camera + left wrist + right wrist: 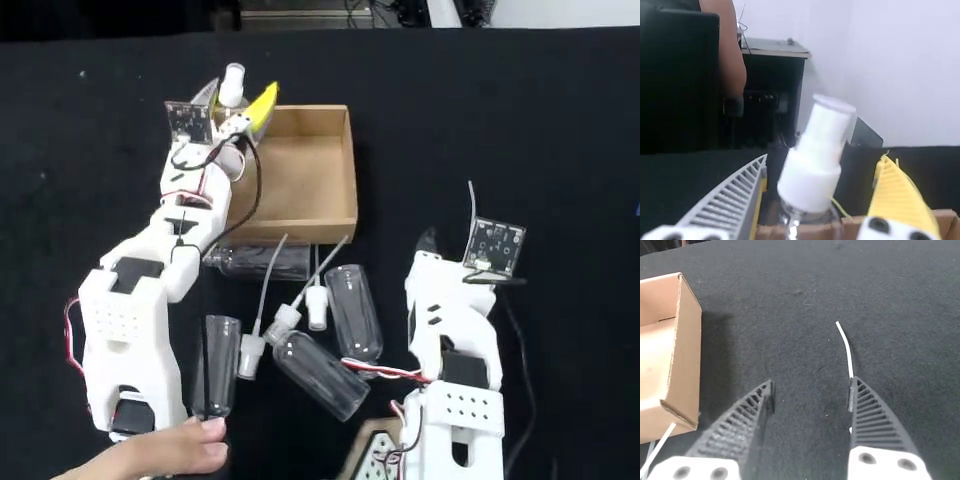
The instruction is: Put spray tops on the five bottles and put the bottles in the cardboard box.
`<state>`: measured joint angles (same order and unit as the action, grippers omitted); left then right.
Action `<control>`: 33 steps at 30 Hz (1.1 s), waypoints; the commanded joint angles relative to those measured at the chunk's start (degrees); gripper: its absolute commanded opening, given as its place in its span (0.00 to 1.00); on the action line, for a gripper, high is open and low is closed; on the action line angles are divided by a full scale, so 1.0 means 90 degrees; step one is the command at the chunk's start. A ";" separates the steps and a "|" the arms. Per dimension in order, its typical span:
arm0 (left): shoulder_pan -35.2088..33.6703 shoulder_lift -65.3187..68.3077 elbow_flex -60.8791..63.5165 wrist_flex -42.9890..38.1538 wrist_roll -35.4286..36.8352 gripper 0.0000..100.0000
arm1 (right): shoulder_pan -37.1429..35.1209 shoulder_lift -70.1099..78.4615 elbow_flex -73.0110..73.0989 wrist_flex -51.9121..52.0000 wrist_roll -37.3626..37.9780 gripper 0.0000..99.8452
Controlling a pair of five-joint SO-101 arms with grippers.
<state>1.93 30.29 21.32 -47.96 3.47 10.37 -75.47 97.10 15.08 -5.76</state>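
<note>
At the box corner, one bottle is between open fingers

At the far corner of the cardboard box (351, 165), on the left arm's side, the left gripper (243, 92) is open around a clear bottle (801, 220). One finger is gray and one is yellow, and the bottle sits between them. A white spray top (815, 155) is on this bottle. In the left wrist view the brown edge of the box shows right under the bottle.

Off to the other side, the right gripper (811, 385) hangs over the black table (520, 120), near the side of the box. Its two dark fingers are partly open with nothing between them. A thin white tube (846, 347) shows just beside one fingertip.

Between the two arms, four more clear bottles lie on the table, on the near side of the box. The bottle by the box (265, 263) lies along the box wall. The middle bottle (353, 310) lies a little closer to the arms. The slanted bottle (318, 372) lies just beside it, and a tilted top (284, 321) rests right at its mouth with its tube pointing toward the box. I cannot tell if that top is on. The bottle by the left arm (219, 365) lies next to that arm. A loose top (251, 356) lies just beside it, and a small top (317, 305) lies next to the middle bottle
</note>
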 commanded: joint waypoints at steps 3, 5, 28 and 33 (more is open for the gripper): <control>-0.0103 -0.0733 0.0103 0.0029 0.0020 0.31 | 0.0068 -0.0142 0.0005 -0.0176 0.0000 0.22; -0.0103 -0.0889 0.0239 0.0029 0.0010 0.31 | 0.0068 -0.0142 0.0005 -0.0176 0.0000 0.22; -0.0093 -0.3800 0.0513 0.2208 0.0059 0.31 | 0.0068 -0.0132 0.0005 -0.0166 0.0000 0.22; -0.0366 -0.4806 0.0366 0.4415 0.0059 0.31 | 0.0068 -0.0132 0.0005 -0.0166 0.0000 0.22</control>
<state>1.23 -4.00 27.38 -22.90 3.47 10.37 -75.47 97.10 15.08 -5.76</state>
